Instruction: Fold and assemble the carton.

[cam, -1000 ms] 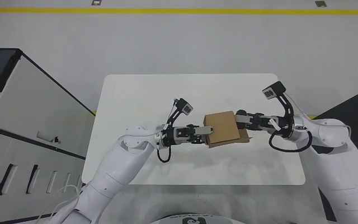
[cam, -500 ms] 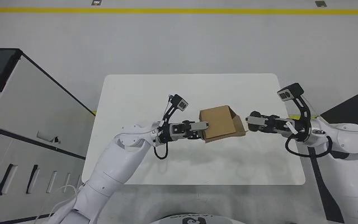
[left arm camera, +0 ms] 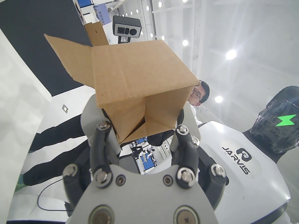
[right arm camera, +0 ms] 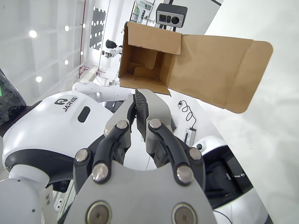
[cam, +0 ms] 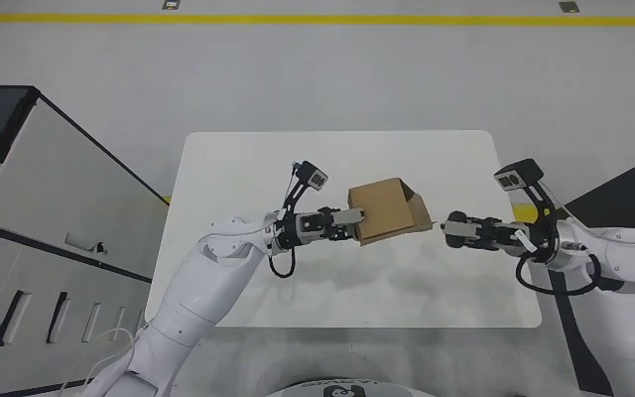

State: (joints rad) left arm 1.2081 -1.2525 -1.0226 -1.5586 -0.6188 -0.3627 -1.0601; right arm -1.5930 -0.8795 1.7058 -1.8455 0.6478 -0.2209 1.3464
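The left gripper (cam: 350,218) clamped the carton's (cam: 385,210) closed end above the table's (cam: 248,169) middle, the right gripper (cam: 447,221) hung empty, fingers together, beside its open mouth, and folding the lid flap (right arm camera: 215,71) shut seemed next

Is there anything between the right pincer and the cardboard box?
No. In the top view, just a bare strip of white table shows between the right pincer and the open flap of the carton.

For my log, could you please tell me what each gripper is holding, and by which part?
Left gripper: the carton, by its closed end. Right gripper: nothing.
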